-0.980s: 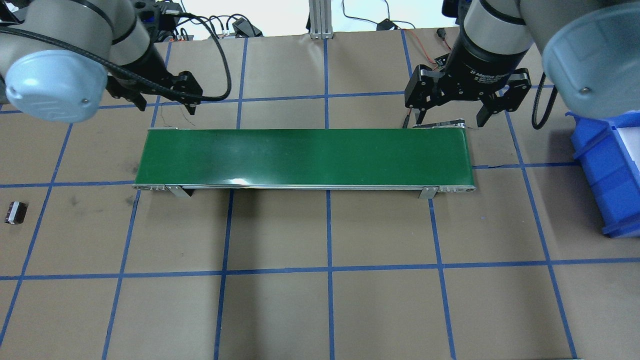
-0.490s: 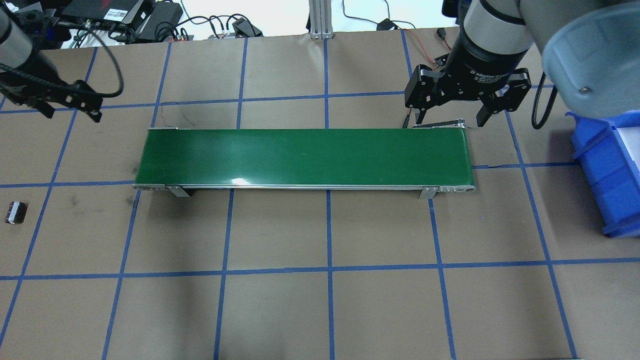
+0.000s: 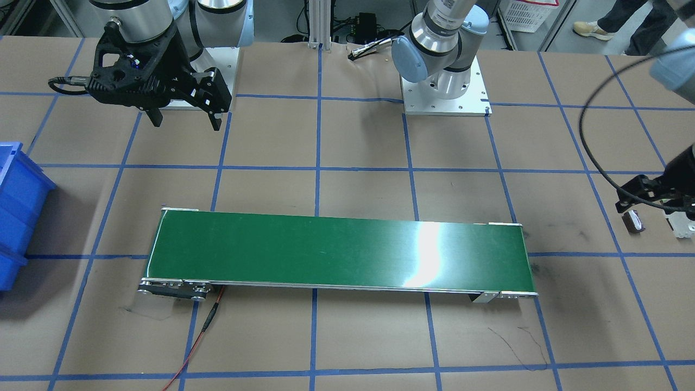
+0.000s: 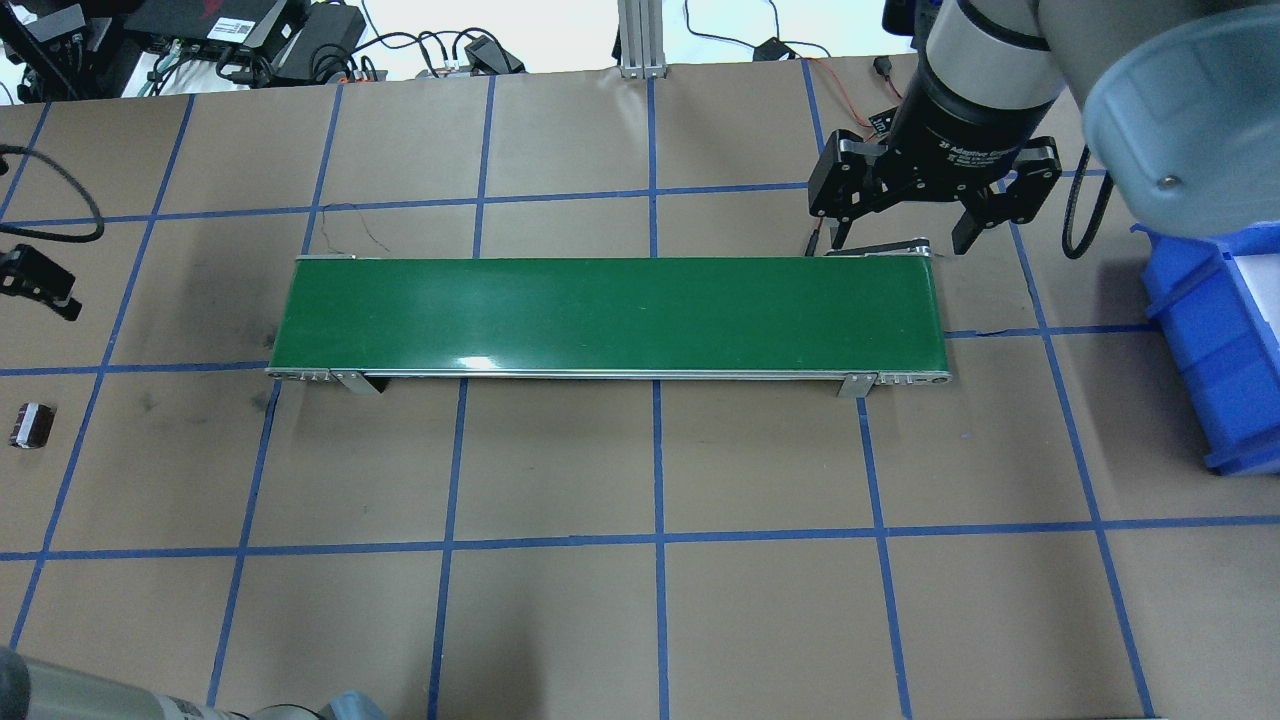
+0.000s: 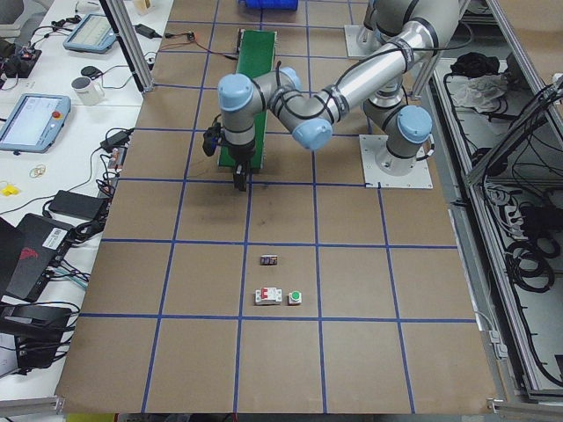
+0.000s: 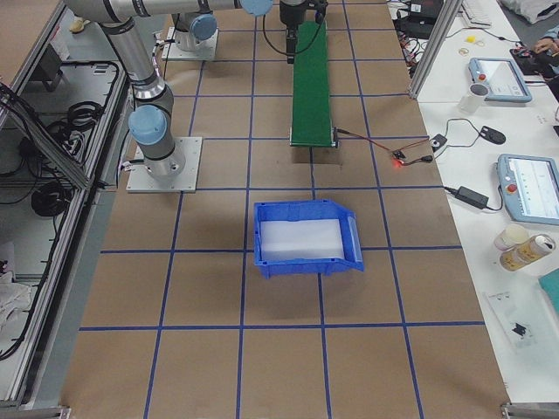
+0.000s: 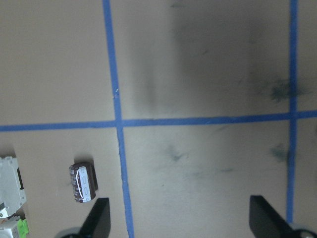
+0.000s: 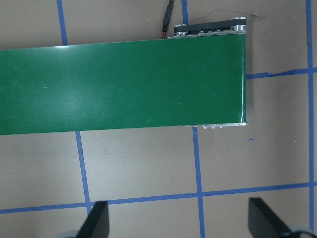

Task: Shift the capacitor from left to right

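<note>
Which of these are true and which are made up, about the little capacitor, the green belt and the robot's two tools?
1. The capacitor lies on the green belt. False: it lies on the table, beyond the belt's left end.
2. The left tool is open. True.
3. The right tool holds the capacitor. False: it is open and empty, by the belt's right end.
4. A white switch block sits near the capacitor. True.
</note>
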Robot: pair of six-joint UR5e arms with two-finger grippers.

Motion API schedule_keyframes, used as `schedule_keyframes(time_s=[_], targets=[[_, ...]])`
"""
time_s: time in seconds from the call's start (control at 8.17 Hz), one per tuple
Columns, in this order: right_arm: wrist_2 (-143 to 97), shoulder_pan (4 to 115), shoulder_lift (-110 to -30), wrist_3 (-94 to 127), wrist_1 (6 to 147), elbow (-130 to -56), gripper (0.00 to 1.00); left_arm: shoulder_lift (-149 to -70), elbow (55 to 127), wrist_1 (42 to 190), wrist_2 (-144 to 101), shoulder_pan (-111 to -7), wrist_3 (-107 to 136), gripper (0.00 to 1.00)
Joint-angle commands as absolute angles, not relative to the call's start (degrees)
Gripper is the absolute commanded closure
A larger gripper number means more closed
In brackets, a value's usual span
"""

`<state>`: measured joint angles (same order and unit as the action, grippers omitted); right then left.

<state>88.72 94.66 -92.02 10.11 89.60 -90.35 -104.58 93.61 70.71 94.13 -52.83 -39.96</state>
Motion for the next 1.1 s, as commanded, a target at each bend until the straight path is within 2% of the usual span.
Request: schedule_keyframes(time_s=[0.0, 0.98], targets=[[89.29, 94.75, -92.02, 10.11, 89.65, -90.35, 0.00, -112.91, 93.69, 65.25, 94.39, -44.75, -44.11, 0.00], [89.38, 94.75, -92.46, 10.02, 88.86, -90.35, 0.00, -120.49, 93.69, 61.79, 97.47, -41.84, -41.23, 0.00]])
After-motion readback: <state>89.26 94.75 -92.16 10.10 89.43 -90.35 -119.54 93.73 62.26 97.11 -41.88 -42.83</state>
